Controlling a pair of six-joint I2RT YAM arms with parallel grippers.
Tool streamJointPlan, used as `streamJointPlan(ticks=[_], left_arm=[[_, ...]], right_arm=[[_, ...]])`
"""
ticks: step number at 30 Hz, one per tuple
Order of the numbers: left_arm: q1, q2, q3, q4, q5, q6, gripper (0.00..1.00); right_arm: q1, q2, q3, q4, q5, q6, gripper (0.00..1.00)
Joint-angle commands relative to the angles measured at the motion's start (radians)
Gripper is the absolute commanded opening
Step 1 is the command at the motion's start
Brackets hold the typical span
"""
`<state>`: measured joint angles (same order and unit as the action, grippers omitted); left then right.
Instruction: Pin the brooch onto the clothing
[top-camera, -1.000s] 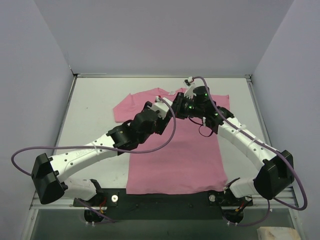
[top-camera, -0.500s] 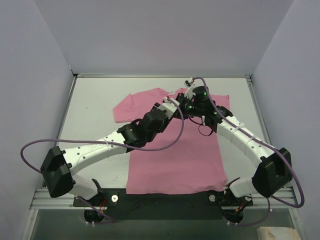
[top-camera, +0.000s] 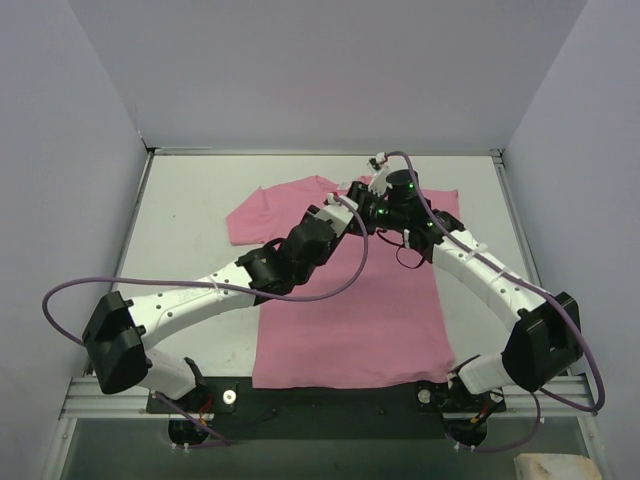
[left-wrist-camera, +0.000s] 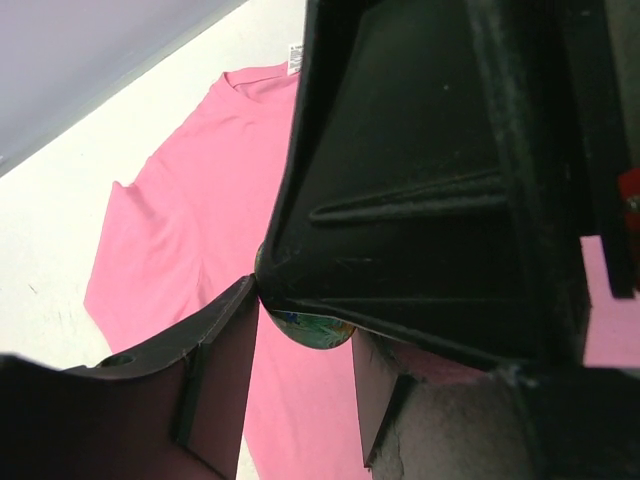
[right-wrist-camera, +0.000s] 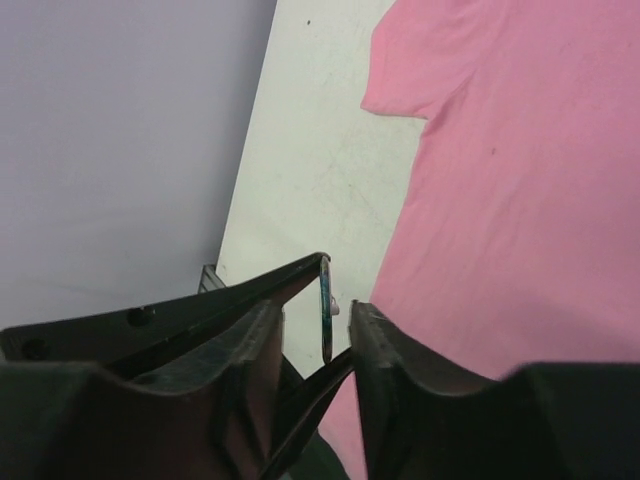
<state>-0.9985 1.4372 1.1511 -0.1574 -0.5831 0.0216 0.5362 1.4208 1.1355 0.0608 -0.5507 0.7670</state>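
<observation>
The pink T-shirt (top-camera: 350, 310) lies flat on the white table (top-camera: 190, 200), collar away from me. Both grippers meet in the air over its upper chest. In the left wrist view the brooch (left-wrist-camera: 310, 328), a small greenish round disc, sits across the tips of my left gripper (left-wrist-camera: 305, 340), which is shut on its rim; the right gripper's black body hides its top. In the right wrist view the brooch (right-wrist-camera: 326, 310) stands edge-on between the fingers of my right gripper (right-wrist-camera: 318, 305), which are open, with a gap on either side. From above, the left gripper (top-camera: 350, 208) and right gripper (top-camera: 370, 212) hide the brooch.
Grey walls enclose the table on three sides. A white neck label (left-wrist-camera: 296, 58) marks the shirt's collar. The right arm's purple cable (top-camera: 400, 160) loops over the shirt's right shoulder. Bare table (right-wrist-camera: 320, 170) lies left of the shirt's sleeve.
The left arm reached in to the right gripper and its jaws closed on the brooch's rim. The right gripper's jaws have just parted from the brooch.
</observation>
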Motion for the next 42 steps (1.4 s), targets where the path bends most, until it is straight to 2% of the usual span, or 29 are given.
streamJointPlan(ticks=[1, 7, 9, 12, 13, 16, 17, 23, 27, 33, 37, 42], left_arm=[[0.011, -0.030, 0.016, 0.035, -0.017, -0.046, 0.00], [0.069, -0.115, -0.048, 0.041, 0.078, -0.103, 0.00], [0.095, -0.161, -0.074, 0.051, 0.121, -0.135, 0.00], [0.167, -0.231, -0.128, 0.074, 0.273, -0.182, 0.00], [0.214, -0.250, -0.140, 0.081, 0.373, -0.198, 0.00], [0.283, -0.316, -0.186, 0.117, 0.534, -0.253, 0.00], [0.319, -0.342, -0.198, 0.131, 0.633, -0.265, 0.00], [0.415, -0.394, -0.203, 0.175, 0.946, -0.345, 0.00], [0.440, -0.399, -0.205, 0.220, 1.121, -0.383, 0.00], [0.455, -0.377, -0.205, 0.306, 1.284, -0.448, 0.00], [0.471, -0.354, -0.218, 0.427, 1.413, -0.525, 0.00], [0.485, -0.316, -0.222, 0.510, 1.506, -0.601, 0.00]], right_arm=[[-0.007, -0.042, 0.010, 0.068, -0.069, 0.018, 0.41], [-0.031, -0.097, -0.032, 0.106, -0.063, 0.020, 0.61], [-0.039, -0.117, -0.040, 0.111, -0.064, 0.015, 0.64], [-0.050, -0.137, -0.060, 0.128, -0.072, 0.003, 0.69], [-0.053, -0.143, -0.068, 0.138, -0.077, -0.001, 0.71], [-0.064, -0.164, -0.083, 0.155, -0.087, -0.029, 0.75], [-0.068, -0.169, -0.092, 0.160, -0.092, -0.035, 0.75], [-0.078, -0.198, -0.154, 0.299, -0.188, -0.041, 0.78], [-0.074, -0.203, -0.189, 0.457, -0.253, -0.005, 0.78], [-0.058, -0.224, -0.221, 0.591, -0.304, 0.028, 0.75], [-0.045, -0.244, -0.246, 0.645, -0.322, 0.026, 0.74], [-0.044, -0.270, -0.261, 0.715, -0.354, 0.026, 0.74]])
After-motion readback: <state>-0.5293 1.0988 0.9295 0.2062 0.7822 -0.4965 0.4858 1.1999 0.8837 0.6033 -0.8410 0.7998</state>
